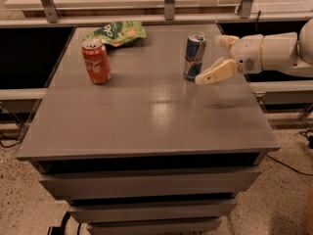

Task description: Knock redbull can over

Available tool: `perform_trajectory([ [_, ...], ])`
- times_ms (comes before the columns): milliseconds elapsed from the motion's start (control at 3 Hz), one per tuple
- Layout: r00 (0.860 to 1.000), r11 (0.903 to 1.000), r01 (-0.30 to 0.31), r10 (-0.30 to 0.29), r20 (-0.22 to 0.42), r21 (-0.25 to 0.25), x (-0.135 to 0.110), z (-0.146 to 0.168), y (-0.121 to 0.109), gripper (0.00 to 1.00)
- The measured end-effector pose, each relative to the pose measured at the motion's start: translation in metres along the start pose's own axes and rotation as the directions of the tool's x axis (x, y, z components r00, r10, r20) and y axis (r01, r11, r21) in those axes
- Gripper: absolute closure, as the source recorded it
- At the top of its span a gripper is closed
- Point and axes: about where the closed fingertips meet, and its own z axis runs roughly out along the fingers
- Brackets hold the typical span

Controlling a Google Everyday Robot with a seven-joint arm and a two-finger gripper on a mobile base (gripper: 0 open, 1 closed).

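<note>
The redbull can (194,56), slim, blue and silver, stands upright at the back right of the grey table (146,116). My gripper (208,60) comes in from the right, just right of the can and at its height. Its fingers are spread open and hold nothing. The lower finger (215,72) points down-left, with its tip right beside the can's base. The upper finger (226,41) sits behind, right of the can's top. I cannot tell whether a finger touches the can.
A red cola can (96,61) stands upright at the back left. A green snack bag (116,32) lies behind it near the far edge. Metal rail posts (169,1) run behind the table. Drawers (146,185) are below the tabletop.
</note>
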Motion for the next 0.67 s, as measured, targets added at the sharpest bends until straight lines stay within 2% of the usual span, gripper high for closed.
perform_trajectory([
  [333,0.996,0.9979,-0.028,0.033,0.079,-0.058,-0.001,0.023,-0.004,0.00],
  [667,0.992,0.9933,-0.020,0.034,0.123,-0.113,-0.009,0.044,-0.002,0.18],
])
